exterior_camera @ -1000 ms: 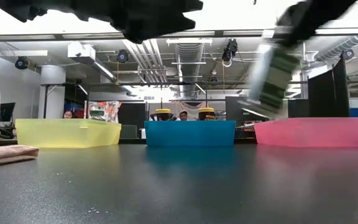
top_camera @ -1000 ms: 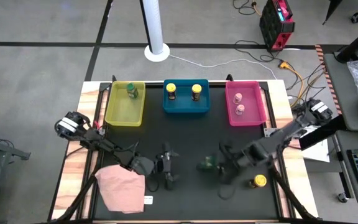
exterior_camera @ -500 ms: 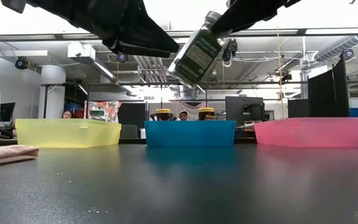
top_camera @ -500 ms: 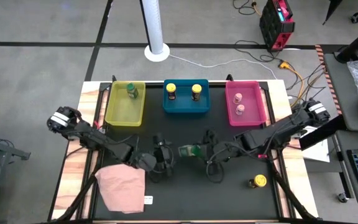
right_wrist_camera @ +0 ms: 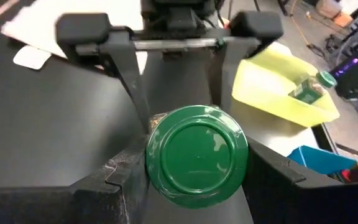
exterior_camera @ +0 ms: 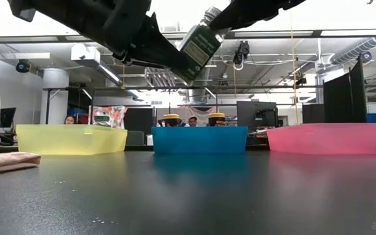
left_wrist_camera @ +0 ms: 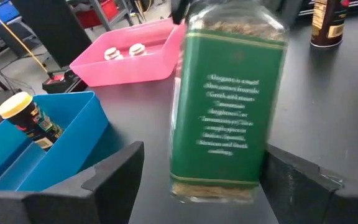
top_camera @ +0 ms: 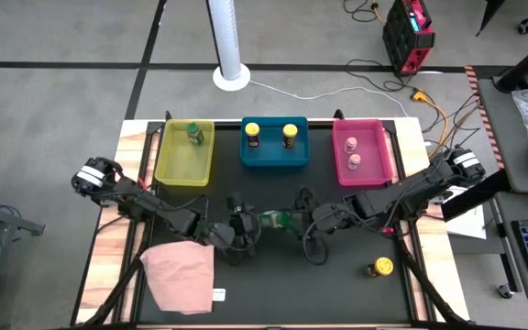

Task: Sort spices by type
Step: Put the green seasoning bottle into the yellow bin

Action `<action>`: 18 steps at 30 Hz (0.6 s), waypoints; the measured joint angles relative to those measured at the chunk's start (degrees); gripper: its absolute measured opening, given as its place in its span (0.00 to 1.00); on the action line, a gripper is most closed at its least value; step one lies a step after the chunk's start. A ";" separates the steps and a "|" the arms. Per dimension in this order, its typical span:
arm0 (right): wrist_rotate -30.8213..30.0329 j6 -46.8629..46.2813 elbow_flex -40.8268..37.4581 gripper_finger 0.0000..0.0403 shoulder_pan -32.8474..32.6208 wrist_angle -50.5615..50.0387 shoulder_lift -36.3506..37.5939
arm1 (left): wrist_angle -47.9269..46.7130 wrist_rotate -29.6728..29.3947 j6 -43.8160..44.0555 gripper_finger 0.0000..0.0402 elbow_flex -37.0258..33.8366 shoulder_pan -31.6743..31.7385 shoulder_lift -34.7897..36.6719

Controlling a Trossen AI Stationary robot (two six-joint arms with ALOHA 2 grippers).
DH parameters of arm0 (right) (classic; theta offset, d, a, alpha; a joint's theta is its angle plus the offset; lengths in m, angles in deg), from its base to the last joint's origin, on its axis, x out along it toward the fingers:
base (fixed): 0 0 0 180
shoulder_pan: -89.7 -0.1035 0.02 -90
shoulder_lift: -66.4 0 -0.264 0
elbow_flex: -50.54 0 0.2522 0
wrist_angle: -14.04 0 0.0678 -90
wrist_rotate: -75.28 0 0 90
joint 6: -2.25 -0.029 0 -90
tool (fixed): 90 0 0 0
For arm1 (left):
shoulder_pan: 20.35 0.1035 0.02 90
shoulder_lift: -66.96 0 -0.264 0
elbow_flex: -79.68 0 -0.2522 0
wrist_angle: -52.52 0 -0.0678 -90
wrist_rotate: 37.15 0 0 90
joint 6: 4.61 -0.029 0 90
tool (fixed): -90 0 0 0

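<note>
Spices: seven jars in all; one held in the air mid-table, one loose on the mat, five already in bins.
Left arm: reaches in from the table's left edge toward the middle.
Cloth (top_camera: 180, 278): pink, lies on the near left of the mat, beside the left arm.
Yellow bin (top_camera: 183, 158): far left of the bin row; one green-lid jar (top_camera: 193, 135) stands in its far corner.
Left gripper (top_camera: 242, 231): mid-table, fingers (left_wrist_camera: 114, 177) spread apart on either side of the held jar's base end, not pressing it as far as the left wrist view shows.
Held jar (top_camera: 277, 220): green label and green lid (right_wrist_camera: 196, 155), lying roughly level above the mat between the two grippers; the low view shows it tilted, well above the table.
Blue bin (top_camera: 274, 155): middle of the row; two yellow-lid jars (top_camera: 252, 135) stand in it side by side.
Right gripper (top_camera: 308, 223): mid-table, clamped on the held jar at its lid end, a finger on each side of the lid.
Pink bin (top_camera: 372, 159): right of the row; two white-lid jars (top_camera: 351, 145) stand in it, one behind the other.
Loose jar (top_camera: 379, 267): yellow lid, on the near right of the mat, well apart from both grippers.
Right arm: comes in from the table's right edge.
</note>
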 joint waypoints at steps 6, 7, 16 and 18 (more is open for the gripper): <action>0.33 0.20 0.02 0.49 -0.02 2.20 0.00 | 0.36 0.08 0.20 0.68 0.00 0.45 -0.38; 0.30 0.31 0.02 0.49 -0.02 2.56 0.00 | 0.32 0.11 -0.02 0.68 0.00 0.45 -0.42; 0.23 -1.34 0.07 0.58 0.05 2.20 0.00 | 0.70 0.30 -0.98 0.44 0.00 0.32 -0.42; 0.36 -2.01 0.07 0.67 0.00 2.17 0.00 | 0.81 0.25 -0.79 0.44 0.00 0.30 -0.42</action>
